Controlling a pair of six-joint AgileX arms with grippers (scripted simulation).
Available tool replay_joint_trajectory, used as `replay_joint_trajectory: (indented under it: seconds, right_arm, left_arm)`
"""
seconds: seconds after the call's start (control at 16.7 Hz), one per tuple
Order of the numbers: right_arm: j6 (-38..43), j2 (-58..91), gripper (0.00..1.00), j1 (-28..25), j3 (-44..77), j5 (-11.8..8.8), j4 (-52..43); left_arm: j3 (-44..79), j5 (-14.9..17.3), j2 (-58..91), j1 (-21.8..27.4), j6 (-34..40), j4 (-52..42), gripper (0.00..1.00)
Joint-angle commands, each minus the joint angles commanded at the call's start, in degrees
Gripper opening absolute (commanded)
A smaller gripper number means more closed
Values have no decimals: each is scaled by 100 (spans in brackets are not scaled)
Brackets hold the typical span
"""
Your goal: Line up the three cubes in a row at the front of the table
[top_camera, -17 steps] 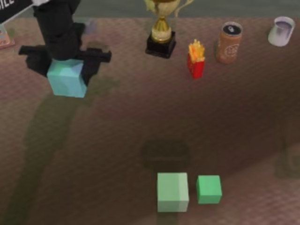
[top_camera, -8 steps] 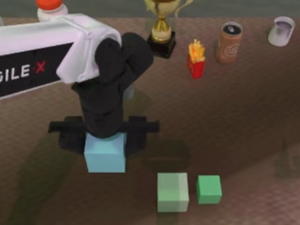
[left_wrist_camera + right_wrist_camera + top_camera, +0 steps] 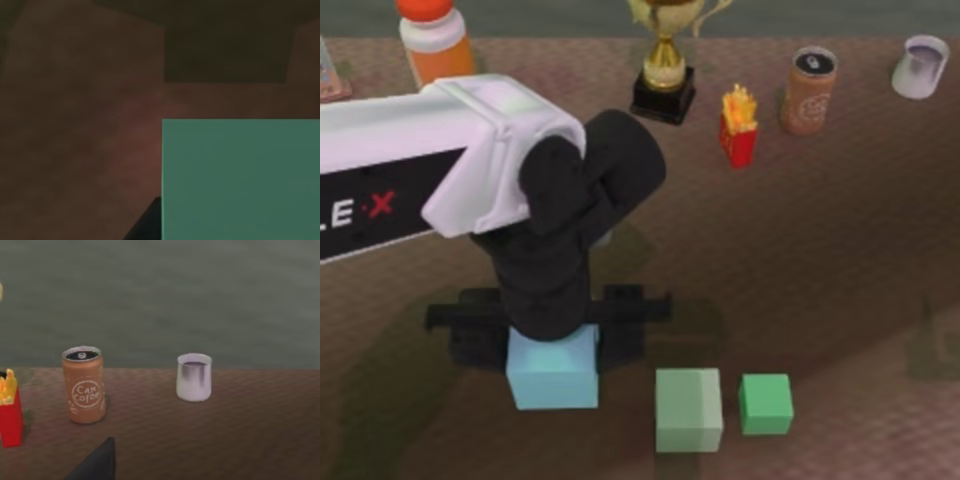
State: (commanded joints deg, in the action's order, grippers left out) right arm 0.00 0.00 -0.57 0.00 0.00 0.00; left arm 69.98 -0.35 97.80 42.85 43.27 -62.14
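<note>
Brown woven table (image 3: pixel 840 260); mint cube (image 3: pixel 688 410) beside green cube (image 3: pixel 765 404) at front; trophy (image 3: pixel 664 62), fries (image 3: pixel 738 128), can (image 3: pixel 809 90), cup (image 3: pixel 921 66) behind.

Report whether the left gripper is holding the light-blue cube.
Holding: the left gripper is shut on the light-blue cube, fingers flanking it.

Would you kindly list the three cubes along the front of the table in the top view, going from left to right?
Large light-blue cube, under the left gripper → medium pale mint-green cube → small bright-green cube.
</note>
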Motion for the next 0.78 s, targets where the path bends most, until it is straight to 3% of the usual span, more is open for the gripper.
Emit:
replay_joint_trajectory:
  seconds: [0.54,0.78]
  right_arm:
    - [0,0,100,0,0,0,0]
    - [0,0,100,0,0,0,0]
  left_arm:
    - [-967,-1,500,10,-8,1526,0]
    - [-1043,1,544,10,-6,1614,0]
